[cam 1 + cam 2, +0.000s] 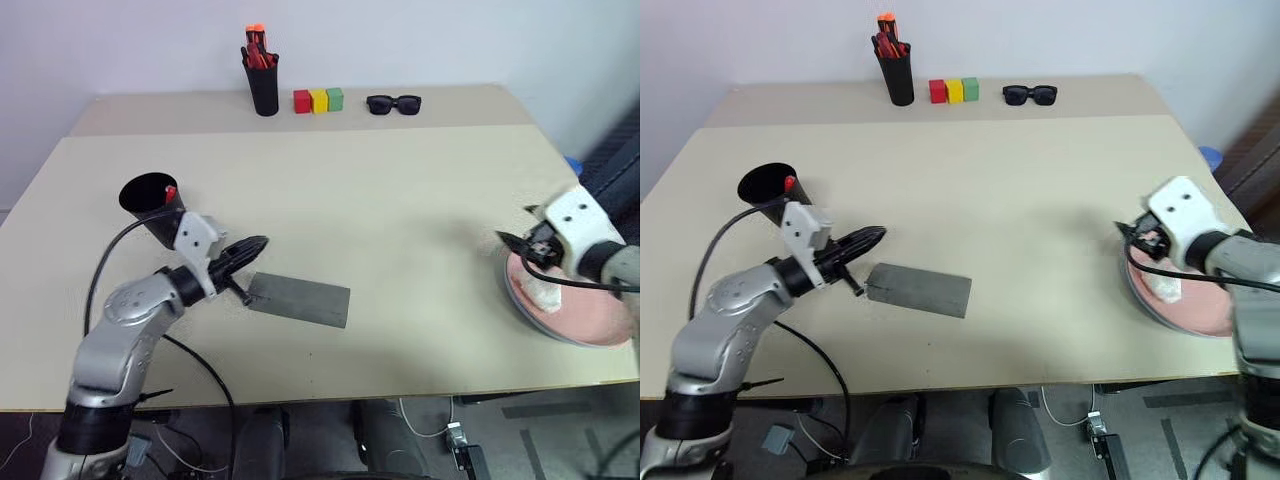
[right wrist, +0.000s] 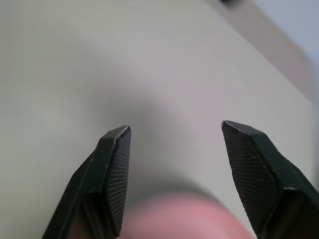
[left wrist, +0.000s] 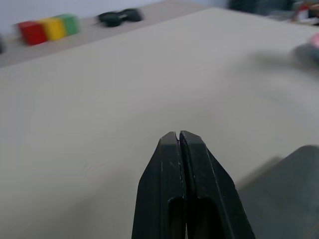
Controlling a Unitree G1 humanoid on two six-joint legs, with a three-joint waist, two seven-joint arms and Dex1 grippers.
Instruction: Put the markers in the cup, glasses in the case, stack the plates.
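Observation:
The black cup (image 1: pixel 148 203) stands tilted at the table's left, and the red cap of a marker (image 1: pixel 170 192) pokes above its rim. The other marker is hidden. Just right of the cup, my left gripper (image 1: pixel 260 243) is shut on nothing, its tip above the near end of the closed grey case (image 1: pixel 300 298). The glasses are out of view. At the right edge lies the salmon pink plate (image 1: pixel 585 315), with a pale rim of a second plate (image 1: pixel 585 343) showing under it. My right gripper (image 2: pixel 174 132) hovers open over the pink plate's far-left rim, holding nothing.
Along the back edge stand a tall black pen holder (image 1: pixel 264 88) with orange-red pens, a row of red, yellow and green blocks (image 1: pixel 318 100), and black sunglasses (image 1: pixel 393 104). A black cable loops beside my left arm.

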